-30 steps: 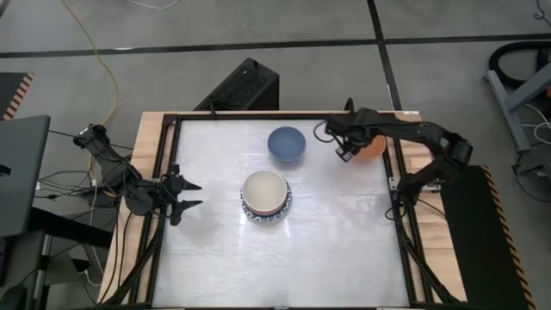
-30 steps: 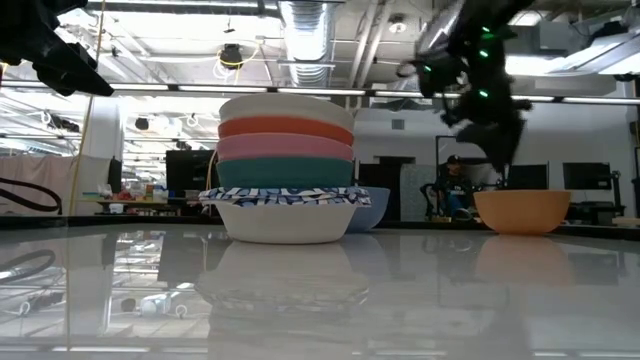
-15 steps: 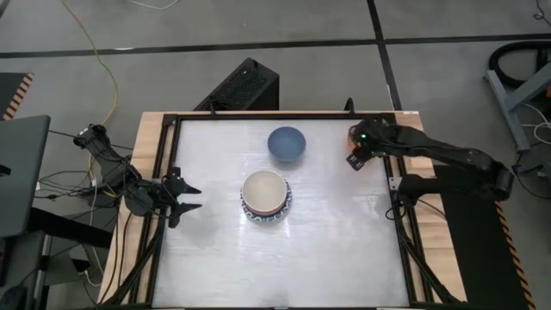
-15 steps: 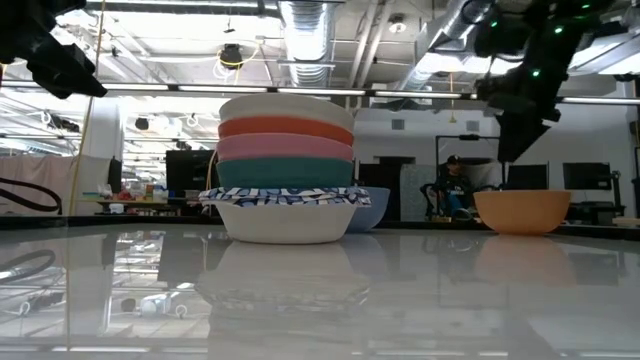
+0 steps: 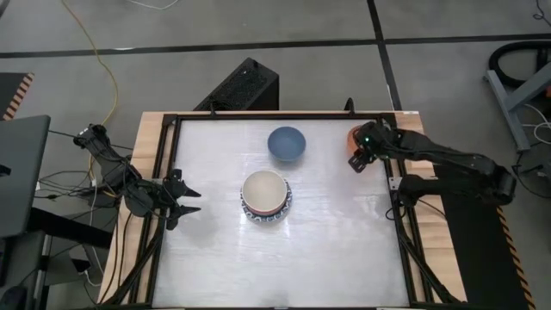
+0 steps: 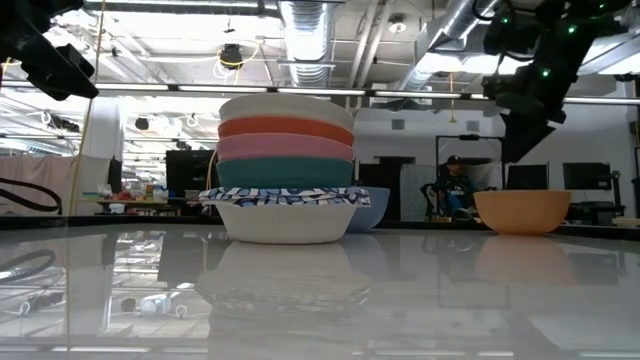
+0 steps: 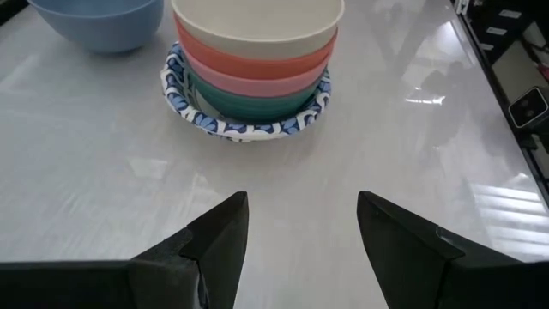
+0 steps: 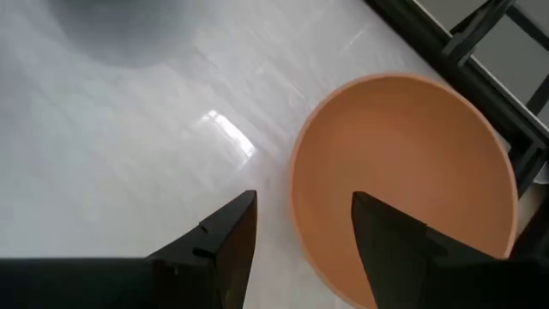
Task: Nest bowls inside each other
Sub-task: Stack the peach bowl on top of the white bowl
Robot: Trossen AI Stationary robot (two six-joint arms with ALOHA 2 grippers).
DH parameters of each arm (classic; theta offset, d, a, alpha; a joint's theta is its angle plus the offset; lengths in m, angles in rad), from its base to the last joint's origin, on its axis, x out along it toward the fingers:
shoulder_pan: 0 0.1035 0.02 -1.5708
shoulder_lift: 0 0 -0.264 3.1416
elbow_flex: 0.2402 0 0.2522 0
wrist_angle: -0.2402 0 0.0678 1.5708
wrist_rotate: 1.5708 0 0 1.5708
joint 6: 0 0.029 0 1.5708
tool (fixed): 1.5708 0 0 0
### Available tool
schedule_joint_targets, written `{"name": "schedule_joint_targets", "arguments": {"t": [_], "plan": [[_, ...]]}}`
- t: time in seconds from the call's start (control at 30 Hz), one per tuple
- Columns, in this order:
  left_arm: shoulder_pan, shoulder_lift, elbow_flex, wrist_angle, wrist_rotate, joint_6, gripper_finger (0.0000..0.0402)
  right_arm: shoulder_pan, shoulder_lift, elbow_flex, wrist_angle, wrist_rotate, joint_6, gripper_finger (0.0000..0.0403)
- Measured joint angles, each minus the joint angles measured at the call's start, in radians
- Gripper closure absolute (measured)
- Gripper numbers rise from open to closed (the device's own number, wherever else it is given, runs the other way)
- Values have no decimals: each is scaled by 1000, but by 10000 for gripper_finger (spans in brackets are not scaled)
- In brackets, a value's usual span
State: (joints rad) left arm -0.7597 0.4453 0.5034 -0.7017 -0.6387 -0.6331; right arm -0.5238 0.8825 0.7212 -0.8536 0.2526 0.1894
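A stack of nested bowls (image 5: 265, 196) stands mid-table: cream on top, then red, pink and green, in a white bowl with a blue patterned rim (image 7: 249, 129). A blue bowl (image 5: 286, 143) stands alone behind it. An orange bowl (image 8: 403, 180) rests on its base at the far right, mostly hidden by my arm in the high view. My right gripper (image 8: 300, 232) hangs open above the orange bowl's rim nearest the stack, clear of it (image 6: 515, 150). My left gripper (image 5: 185, 201) waits open at the left edge, pointing at the stack.
A black frame (image 5: 169, 172) borders the white tabletop. Free surface lies in front of the stack and between the stack and the orange bowl. A person (image 6: 452, 190) sits in the room far behind the table.
My right arm has drawn back toward the table's right edge, and its gripper has tipped to point more steeply down, ending over the orange bowl's rim. Its fingers have stayed open. The bowls have not moved.
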Motion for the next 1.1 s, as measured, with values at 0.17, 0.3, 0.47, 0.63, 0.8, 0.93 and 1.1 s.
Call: {"name": "schedule_joint_targets", "arguments": {"t": [0.17,0.3,0.47,0.63,0.8,0.93,1.1], "plan": [[0,0,0,0,2,0,194,-22,24,0,19,7,-30,191],[0,0,0,0,2,0,194,-45,80,0,43,8,-46,191],[0,0,0,0,2,0,194,-56,175,0,77,6,-86,191],[0,0,0,0,2,0,194,-56,255,0,88,3,-103,191],[0,0,0,0,2,0,194,-69,318,0,111,4,-131,191],[0,0,0,0,2,0,194,-95,366,0,134,4,-138,192],[0,0,0,0,1,0,194,-123,413,0,156,4,-138,219]]}}
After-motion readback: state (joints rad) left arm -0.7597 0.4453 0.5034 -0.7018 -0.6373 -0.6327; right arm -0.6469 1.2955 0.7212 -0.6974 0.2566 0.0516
